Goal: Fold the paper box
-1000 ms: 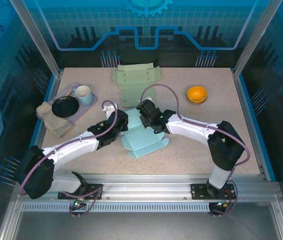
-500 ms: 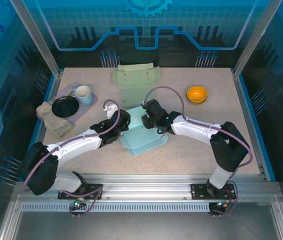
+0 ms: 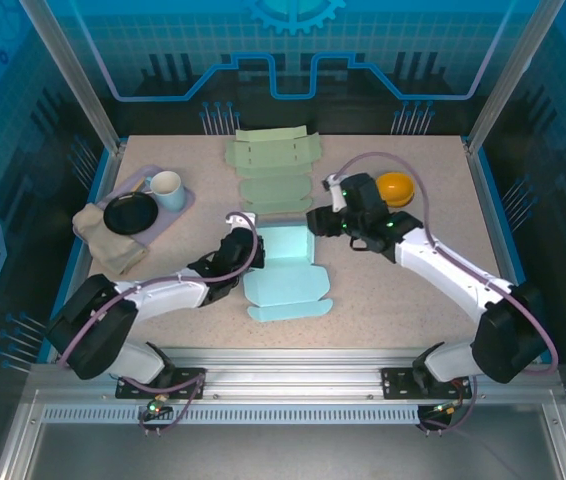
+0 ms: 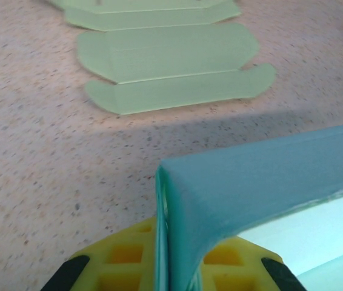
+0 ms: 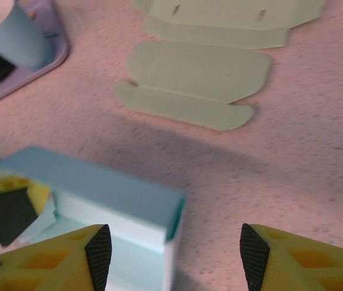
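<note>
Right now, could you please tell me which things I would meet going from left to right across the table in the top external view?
Beige cloth → pale blue cup → blue paper box → orange bowl.

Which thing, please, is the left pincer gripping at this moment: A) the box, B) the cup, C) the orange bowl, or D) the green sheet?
A: in the left wrist view, the left pincer is shut on a wall of the box, which runs down between its yellow fingers.
</note>
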